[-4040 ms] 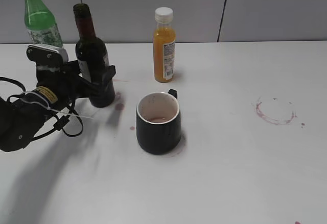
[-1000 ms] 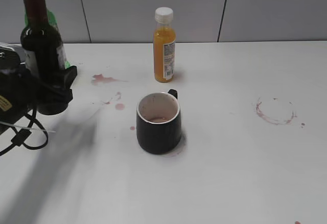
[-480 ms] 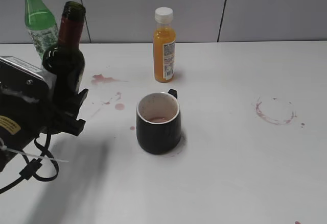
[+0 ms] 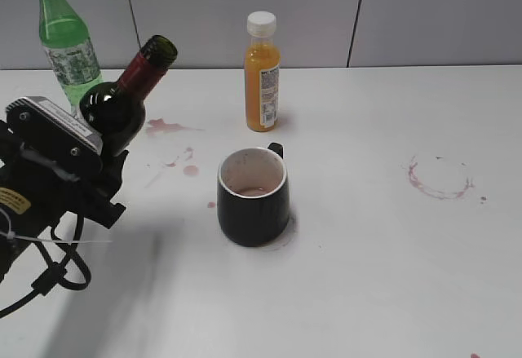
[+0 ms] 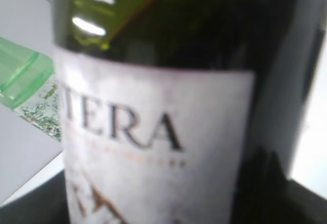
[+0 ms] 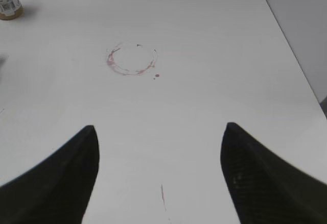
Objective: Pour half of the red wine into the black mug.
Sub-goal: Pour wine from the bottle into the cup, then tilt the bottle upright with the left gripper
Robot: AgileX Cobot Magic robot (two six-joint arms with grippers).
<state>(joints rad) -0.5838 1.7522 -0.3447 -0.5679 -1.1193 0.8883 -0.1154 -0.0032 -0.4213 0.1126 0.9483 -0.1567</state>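
the left claw is clenched around the lower body of the red wine bottle and holds it in the air at the left side of the white desk. half a second ago the bottle leaned only slightly; a second ago it stood upright. now it is tipped much further, so the pour looks to be starting, though no wine is leaving the bottle yet

the bottle's long axis runs on a slant, base low and to the left inside the claw, open mouth high and to the right, pointing up and toward the desk's middle. the mouth is still above the base and well to the left of the black mug, not over it. the bottle likely needs to travel right as well as tip further

the mug stands upright near the desk's centre, handle at the back, a little reddish liquid at its bottom

the left wrist view is filled by the bottle's white label

the right claw is released, hovering over bare desk near a wine ring stain
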